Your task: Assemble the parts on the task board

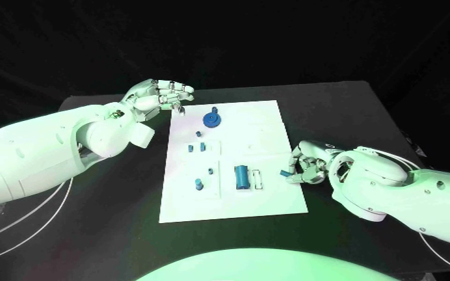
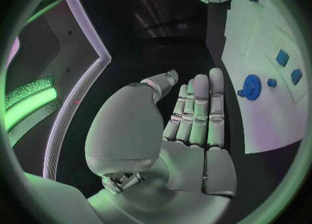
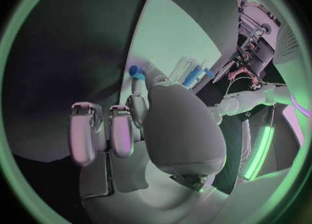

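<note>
At the left we see the left hand (image 1: pixel 159 94), pale grey with silver joints, hovering by the far left corner of the flat white task board (image 1: pixel 272 196), fingers straight, side by side, holding nothing. On the board lie small blue parts: a toothed round gear (image 1: pixel 212 120) and a cylinder (image 1: pixel 242 177). At the board's right edge the right hand (image 1: pixel 307 162) pinches a small blue piece (image 3: pixel 135 70).

The right hand (image 1: pixel 307 164) covers the task board (image 1: pixel 235 193) edge — a small blue part (image 3: pixel 135 71), perhaps pinched, is mostly hidden.
</note>
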